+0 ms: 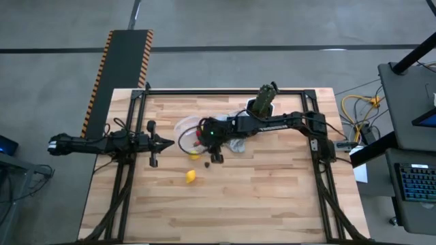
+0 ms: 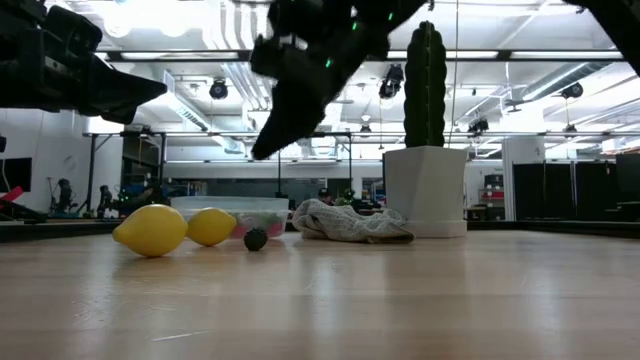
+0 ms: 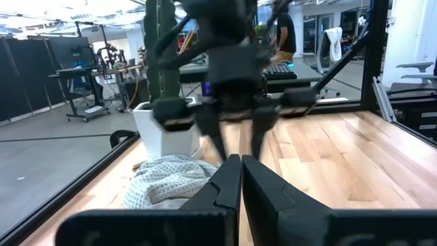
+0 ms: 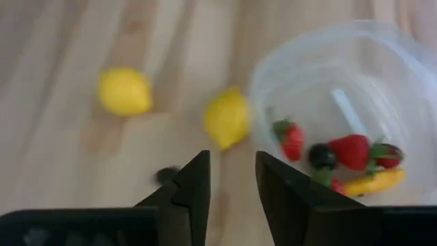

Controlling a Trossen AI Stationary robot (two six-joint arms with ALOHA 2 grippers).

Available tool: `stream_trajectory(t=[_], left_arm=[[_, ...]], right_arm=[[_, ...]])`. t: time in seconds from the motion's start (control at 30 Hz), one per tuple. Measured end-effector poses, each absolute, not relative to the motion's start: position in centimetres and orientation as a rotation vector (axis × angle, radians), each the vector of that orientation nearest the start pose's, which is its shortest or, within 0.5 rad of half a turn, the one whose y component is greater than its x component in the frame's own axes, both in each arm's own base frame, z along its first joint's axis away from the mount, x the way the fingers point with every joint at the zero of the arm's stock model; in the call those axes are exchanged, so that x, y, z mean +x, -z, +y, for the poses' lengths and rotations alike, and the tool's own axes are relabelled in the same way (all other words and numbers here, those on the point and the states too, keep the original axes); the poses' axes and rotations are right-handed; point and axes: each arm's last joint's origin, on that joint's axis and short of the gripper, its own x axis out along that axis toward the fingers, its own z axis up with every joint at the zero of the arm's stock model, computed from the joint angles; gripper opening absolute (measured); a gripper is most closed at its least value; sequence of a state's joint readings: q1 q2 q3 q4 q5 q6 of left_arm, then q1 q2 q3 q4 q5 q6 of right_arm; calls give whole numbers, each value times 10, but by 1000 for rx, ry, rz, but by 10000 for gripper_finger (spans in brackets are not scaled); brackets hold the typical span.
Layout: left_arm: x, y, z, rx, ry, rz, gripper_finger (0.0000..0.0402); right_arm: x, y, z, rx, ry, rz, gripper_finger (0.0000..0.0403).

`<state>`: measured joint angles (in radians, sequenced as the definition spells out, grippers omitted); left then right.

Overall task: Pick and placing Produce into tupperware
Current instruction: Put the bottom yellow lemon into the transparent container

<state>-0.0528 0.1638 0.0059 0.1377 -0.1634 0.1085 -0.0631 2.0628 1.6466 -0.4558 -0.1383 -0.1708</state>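
The clear tupperware sits on the table and holds red strawberries, a dark piece and a thin yellow-orange piece. One lemon lies against its wall and a second lemon lies farther off. A small dark piece rests on the wood, also showing in the low view as the dark piece. My right gripper hovers open above the table beside the tupperware, near the closer lemon. My left gripper waits shut, raised at the table's left.
The green cactus in its white pot stands behind the right arm, near the far edge. A crumpled grey cloth lies beside the pot, right of the tupperware. Bare wood stretches toward the near edge.
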Motion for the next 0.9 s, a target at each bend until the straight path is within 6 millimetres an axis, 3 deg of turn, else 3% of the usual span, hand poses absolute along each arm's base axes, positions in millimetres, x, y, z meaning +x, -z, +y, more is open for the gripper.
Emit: stream_trajectory(t=[0.3,0.43,0.63,0.9], left_arm=[[107,-163,-1,113,-109,48,0],[107,-163,-1,113,-109,45,0],[107,-163,-1,113,-109,45,0],[107,-164,-1,114,-110,40,0]], right_arm=[[445,-229,51,-266,-264,858,109],[442,-227,73,-378,-214,855,115],[440,-221,75,-383,-172,875,145],[439,-211,60,-292,-121,915,194]])
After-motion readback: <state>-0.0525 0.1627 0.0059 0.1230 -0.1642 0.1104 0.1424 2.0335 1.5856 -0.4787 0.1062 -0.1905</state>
